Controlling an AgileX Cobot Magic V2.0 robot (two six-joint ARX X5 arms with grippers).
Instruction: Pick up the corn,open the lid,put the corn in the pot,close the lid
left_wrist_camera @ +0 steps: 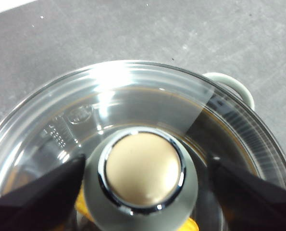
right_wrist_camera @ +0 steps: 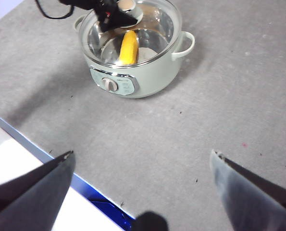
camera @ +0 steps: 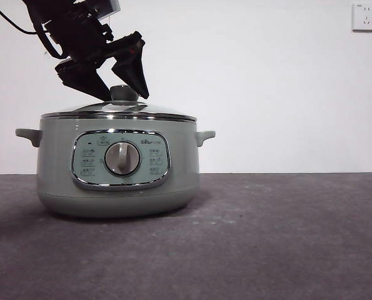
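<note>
While lid (camera: pixel 119 109) covers pot (camera: pixel 54 162), corn (right_wrist_camera: pixel 129 46) half-hidden, left gripper (camera: pixel 114 87) spread astride knob (left_wrist_camera: pixel 143 168), right gripper (right_wrist_camera: pixel 143 168) wide apart.

Pot (camera: pixel 120 165), control panel: small brand mark right of the dial (camera: pixel 122 158), button captions; too small to read. Lid (left_wrist_camera: pixel 75 115), glass: embossed stamp and lettering; illegible. No other text.

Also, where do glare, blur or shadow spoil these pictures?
Left wrist view: white glare on the glass lid; the left gripper looks blurred. Front view: soft shadow on the table beside the pot. Right wrist view: the right gripper is out of focus; the corn stays clear.
</note>
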